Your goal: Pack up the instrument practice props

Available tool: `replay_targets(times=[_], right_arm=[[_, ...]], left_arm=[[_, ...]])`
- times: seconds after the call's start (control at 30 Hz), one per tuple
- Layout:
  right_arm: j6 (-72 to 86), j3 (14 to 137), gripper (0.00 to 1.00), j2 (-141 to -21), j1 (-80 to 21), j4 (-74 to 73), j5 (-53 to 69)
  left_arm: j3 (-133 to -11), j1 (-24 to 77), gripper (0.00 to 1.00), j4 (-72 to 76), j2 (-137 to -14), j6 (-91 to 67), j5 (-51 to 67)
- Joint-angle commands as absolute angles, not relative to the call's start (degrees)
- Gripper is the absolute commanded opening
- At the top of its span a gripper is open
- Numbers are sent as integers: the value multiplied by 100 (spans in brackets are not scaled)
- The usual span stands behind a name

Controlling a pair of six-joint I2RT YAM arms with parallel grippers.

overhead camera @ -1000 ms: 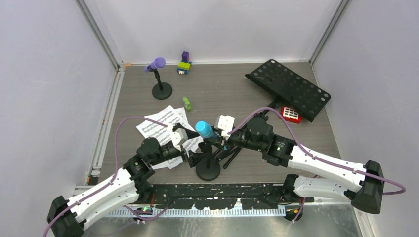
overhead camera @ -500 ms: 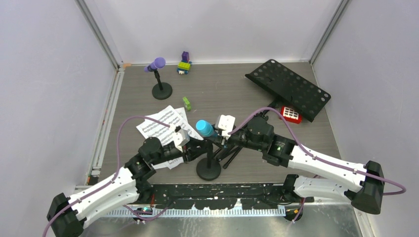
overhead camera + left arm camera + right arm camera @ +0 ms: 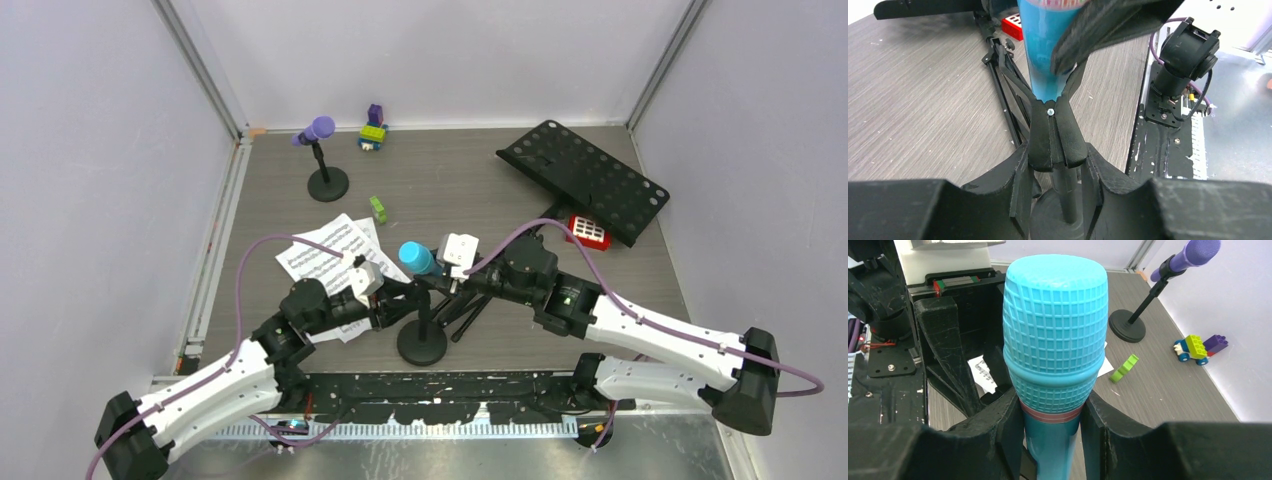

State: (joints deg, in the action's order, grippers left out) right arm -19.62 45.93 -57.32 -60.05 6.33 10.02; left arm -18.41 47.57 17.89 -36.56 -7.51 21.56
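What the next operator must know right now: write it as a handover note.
Left gripper: shut on the near mic holder, just under its clip.
Right gripper: shut on the cyan microphone, below its head; the mic sits in that clip.
The purple microphone stands in the far mic holder at the back left; sheet-music pages lie loose mid-table; music rack lies at the back right.
Done: nothing packed.
To do: free the cyan microphone, then pack everything.

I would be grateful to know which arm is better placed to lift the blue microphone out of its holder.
Right. The right gripper is shut on the microphone just below its head, while the left gripper clamps the holder lower down, likely bracing it.
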Motion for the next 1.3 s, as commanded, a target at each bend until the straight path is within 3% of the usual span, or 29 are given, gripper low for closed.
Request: replay_targets(times=[0.0, 0.27, 0.53, 0.63, 0.73, 0.9, 1.27], right_arm=[[-2102, 5102, 1, -5228, -6041, 766, 926], [-1441, 5476, 1, -4615, -6046, 836, 68], [894, 6118, 1, -4701, -6031, -1222, -4615], [1343, 6063, 0, -4887, -6002, -1685, -5189], [1949, 6324, 0, -5420, -5582, -2263, -4888], [2927, 6774, 1, -6834, -3879, -2167, -2160], [3228, 8252, 0, -9652, -3313, -2020, -1037]], left_arm=[[-1907, 4729, 0, 1940, -3534, -827, 1825], [-1831, 4729, 0, 1797, -3374, -840, 1714], [-2030, 4729, 0, 933, -2454, -804, 1275], [-2091, 4729, 0, 522, -1994, -717, 1048], [-2108, 4729, 0, 259, -1653, -699, 958], [-1952, 4729, 0, 81, -1390, -846, 963], [-2151, 4729, 0, -82, -896, -947, 1035]])
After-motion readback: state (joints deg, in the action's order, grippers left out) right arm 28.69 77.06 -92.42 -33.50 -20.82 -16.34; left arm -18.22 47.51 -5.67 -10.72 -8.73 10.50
